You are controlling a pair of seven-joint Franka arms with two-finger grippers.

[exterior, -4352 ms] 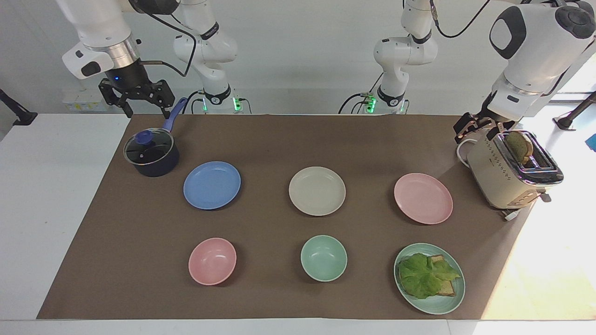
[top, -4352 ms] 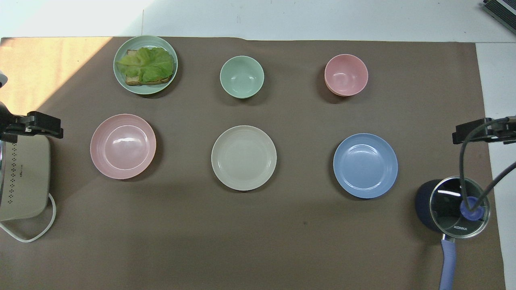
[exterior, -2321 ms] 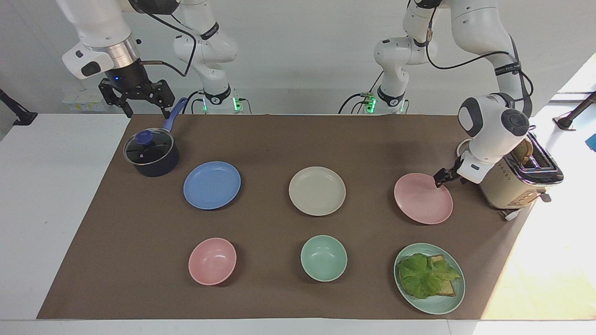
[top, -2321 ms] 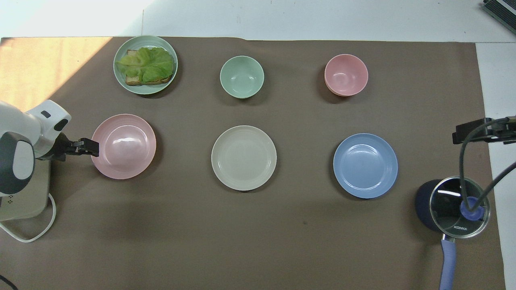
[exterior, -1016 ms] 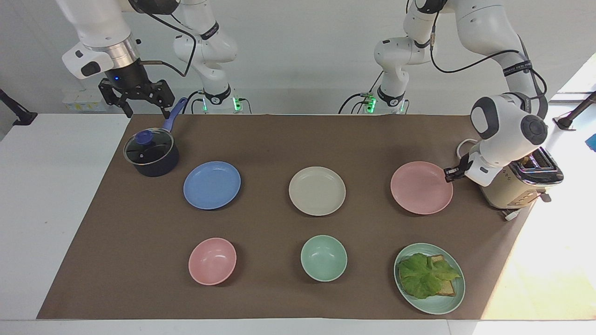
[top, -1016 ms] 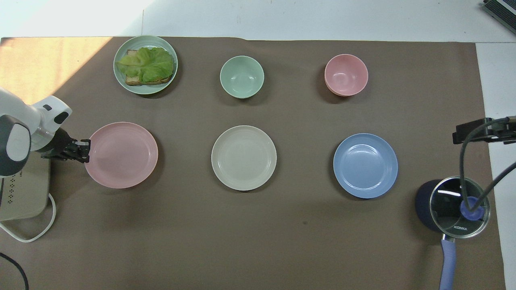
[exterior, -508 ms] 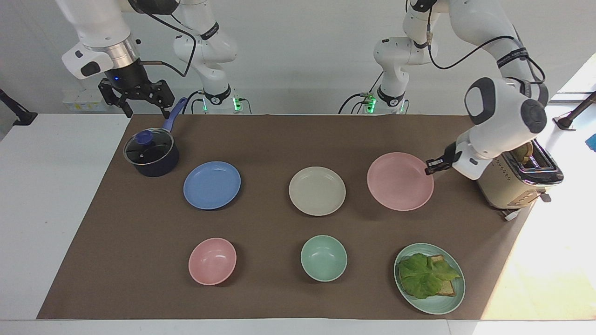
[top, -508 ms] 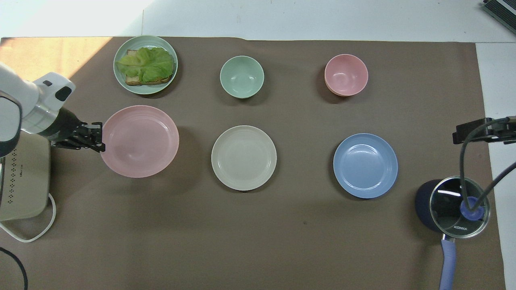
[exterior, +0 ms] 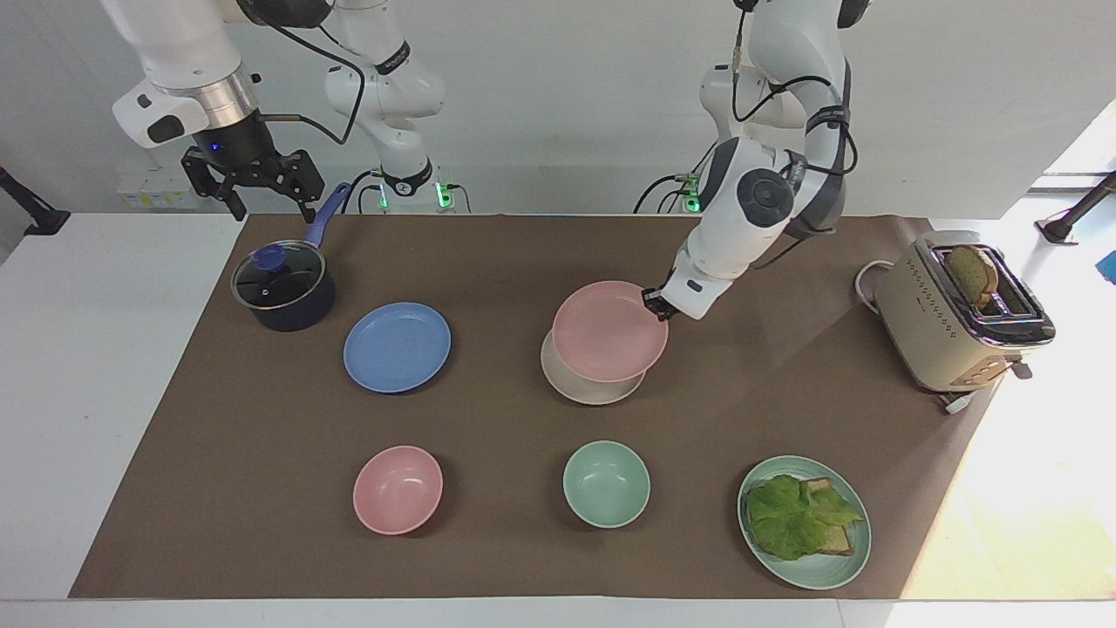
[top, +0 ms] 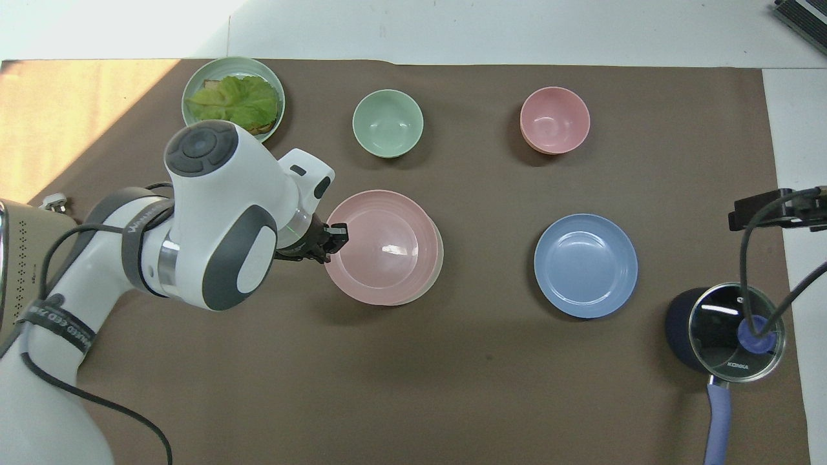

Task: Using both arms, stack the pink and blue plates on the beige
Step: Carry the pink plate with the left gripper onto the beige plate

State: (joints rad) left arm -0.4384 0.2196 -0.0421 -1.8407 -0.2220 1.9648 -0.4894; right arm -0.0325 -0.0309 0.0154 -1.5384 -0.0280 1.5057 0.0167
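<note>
A brown mat (exterior: 488, 262) covers most of a white table, with two white robot arms rising at its robot end.

The left arm (exterior: 767, 166) bends down from above and reaches low over the middle of the mat, its forearm slanting toward the centre. The left gripper (exterior: 652, 301) is pressed together on the rim of the pink plate (exterior: 609, 331), pinching the edge that faces the left arm's end of the table. The pink plate is held roughly level in the air, above the beige plate (exterior: 586, 389) and offset from it, so that a crescent of beige shows beneath. In the overhead view the pink plate (top: 381, 247) covers nearly all of the beige plate (top: 439, 253).

The right arm (exterior: 187, 61) waits upright at its own end of the table. The right gripper (exterior: 261, 187) hangs with its fingers spread wide, holding nothing, above the mat's edge near a dark lidded saucepan (exterior: 283, 286).

The blue plate (exterior: 397, 346) lies flat on the mat, beside the beige plate toward the right arm's end and well apart from it.

A cream toaster (exterior: 959, 318) with a slice of bread stands at the left arm's end. Farther from the robots sit a green plate of lettuce and toast (exterior: 804, 521), a green bowl (exterior: 606, 483) and a pink bowl (exterior: 398, 489).
</note>
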